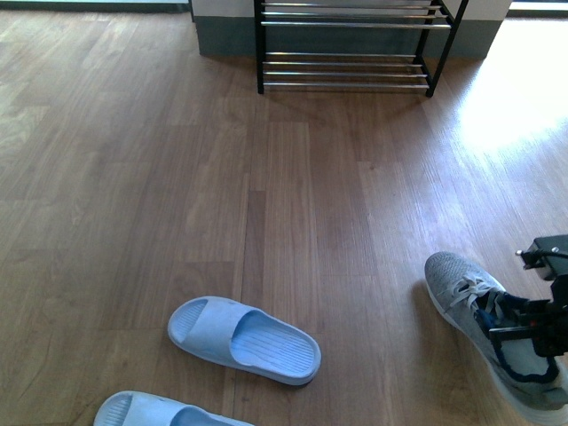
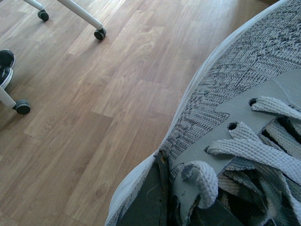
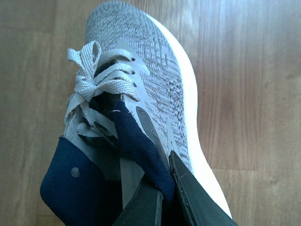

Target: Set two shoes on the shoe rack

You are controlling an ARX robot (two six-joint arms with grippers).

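Right end effector point(image 3: 163, 176) is pinching the shoe point(image 3: 141, 70) by its navy collar, toe stretching ahead of it over the floor point(image 1: 311, 222). The rack point(image 1: 346, 62) is far ahead. Left end effector point(image 2: 149, 200) is against the other shoe point(image 2: 244, 70); I can't tell its grip.

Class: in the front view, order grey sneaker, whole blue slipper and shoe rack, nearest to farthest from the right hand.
1. grey sneaker, gripped by the right hand.
2. whole blue slipper, on the floor leftwards.
3. shoe rack, far ahead.
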